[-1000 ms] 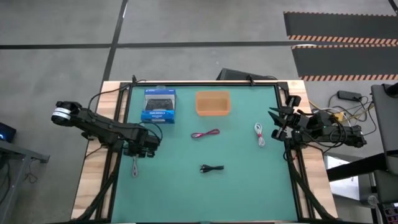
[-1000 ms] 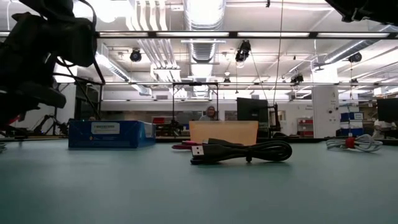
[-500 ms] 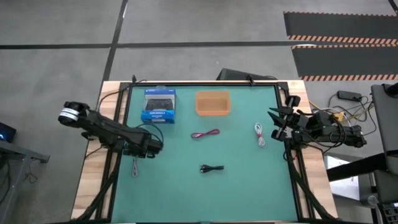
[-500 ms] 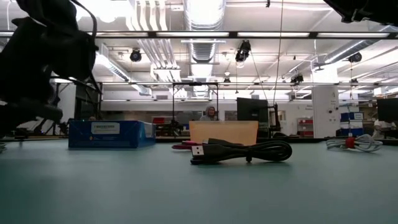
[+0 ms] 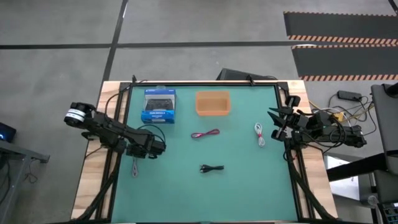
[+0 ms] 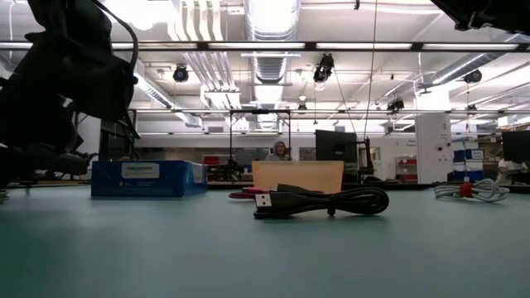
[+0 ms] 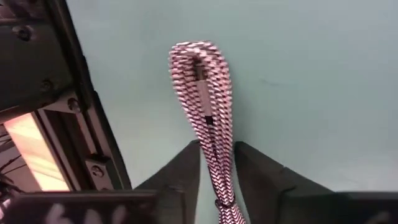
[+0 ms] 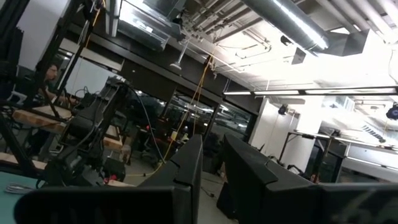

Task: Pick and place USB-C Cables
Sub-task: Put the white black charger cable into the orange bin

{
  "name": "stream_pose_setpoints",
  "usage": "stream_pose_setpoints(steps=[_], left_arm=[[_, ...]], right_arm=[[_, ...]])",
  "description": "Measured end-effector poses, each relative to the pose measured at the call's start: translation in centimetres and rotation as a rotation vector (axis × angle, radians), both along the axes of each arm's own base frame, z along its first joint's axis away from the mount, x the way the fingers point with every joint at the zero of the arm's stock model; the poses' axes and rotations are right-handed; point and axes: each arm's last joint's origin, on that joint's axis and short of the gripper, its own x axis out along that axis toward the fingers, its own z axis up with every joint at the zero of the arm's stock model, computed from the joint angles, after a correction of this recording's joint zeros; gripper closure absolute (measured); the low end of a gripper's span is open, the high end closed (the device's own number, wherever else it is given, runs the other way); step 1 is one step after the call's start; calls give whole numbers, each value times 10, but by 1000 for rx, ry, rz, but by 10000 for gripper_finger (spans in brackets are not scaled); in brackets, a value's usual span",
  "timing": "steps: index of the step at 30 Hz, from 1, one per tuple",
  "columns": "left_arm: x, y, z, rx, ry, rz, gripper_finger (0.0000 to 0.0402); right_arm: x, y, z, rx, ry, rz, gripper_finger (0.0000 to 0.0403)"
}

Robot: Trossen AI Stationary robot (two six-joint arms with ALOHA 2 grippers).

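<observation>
Four cable bundles lie flat on the green mat. The grey cable (image 5: pixel 135 167) is near the left edge, the red-pink cable (image 5: pixel 205 134) in the middle, the white cable (image 5: pixel 259 134) to the right, and the black cable (image 5: pixel 212 168) nearer the front. My left gripper (image 5: pixel 140 154) is down over the grey cable's far end and closing on it (image 7: pixel 217 158). My right gripper (image 5: pixel 275 123) waits slightly open at the right edge, raised, and its wrist view shows only the room (image 8: pixel 213 162). My left gripper has the grey braided cable, not yet pinched, between its two fingers (image 7: pixel 180 174), at a stretch near the bundle's far end (image 7: pixel 216 146). The fingers come from above, slanting down, one on each long side of the bundle. The cable lies flat on the mat, with its looped end (image 7: pixel 199 56) stretched out beyond the fingers.
A blue box (image 5: pixel 158 106) and an orange bin (image 5: pixel 212 103) stand at the far side of the mat. The table's black left frame rail (image 7: pixel 74 118) runs close beside the grey cable. In the low view the black cable (image 6: pixel 323 201) lies in front of the bin (image 6: pixel 298 175).
My left arm has shifted a little toward the table's right and come down lower over the grey cable. The grey cable and the other cables have stayed where they were.
</observation>
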Motion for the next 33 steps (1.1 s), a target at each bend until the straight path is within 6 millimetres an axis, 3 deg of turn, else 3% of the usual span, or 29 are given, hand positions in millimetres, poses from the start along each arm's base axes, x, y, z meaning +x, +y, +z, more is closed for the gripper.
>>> stream_pose_setpoints(steps=[6,18,25,33], left_arm=[[1,0,0,-1,-19,1,386],[12,-4,12,-4,-65,-24,391],[30,-11,41,-13,-115,-81,392],[61,-19,91,-11,-304,-304,393]], right_arm=[[0,0,0,0,0,0,344],[0,0,-1,0,7,-1,344],[0,0,-1,0,8,-1,344],[1,0,-3,5,28,1,344]])
